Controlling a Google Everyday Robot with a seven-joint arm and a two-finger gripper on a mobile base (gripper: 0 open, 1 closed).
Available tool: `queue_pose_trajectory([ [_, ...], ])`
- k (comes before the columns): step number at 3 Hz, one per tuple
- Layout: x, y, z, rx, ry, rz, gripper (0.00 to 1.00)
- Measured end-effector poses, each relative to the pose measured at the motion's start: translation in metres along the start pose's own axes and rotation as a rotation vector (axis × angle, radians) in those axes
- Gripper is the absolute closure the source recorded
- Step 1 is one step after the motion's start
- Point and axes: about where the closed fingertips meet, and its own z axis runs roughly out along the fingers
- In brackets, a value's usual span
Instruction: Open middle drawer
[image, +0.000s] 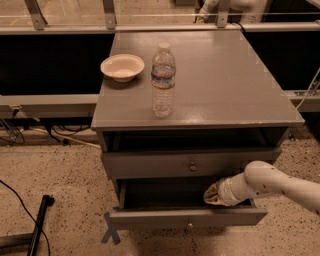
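Grey middle drawer (187, 218) juts toward camera, front running left-right; tool (212, 194) inside it, state cannot tell

— Where's your gripper?
— Your gripper (212, 194) sits low, right of centre, pointing left. Your white arm (280, 182) reaches in from the right edge, nearly level.

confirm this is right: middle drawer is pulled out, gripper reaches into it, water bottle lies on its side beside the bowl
One thing is wrong: the camera view shows the water bottle standing upright beside the bowl. The middle drawer is pulled out, and the gripper reaches into it.
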Motion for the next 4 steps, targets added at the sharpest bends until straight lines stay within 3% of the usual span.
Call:
queue_pose_trajectory([
  [2, 0.017, 0.013, 0.025, -0.056, 0.015, 0.028, 1.00],
  [4, 0.021, 0.083, 0.011, -0.206, -0.011, 0.035, 1.00],
])
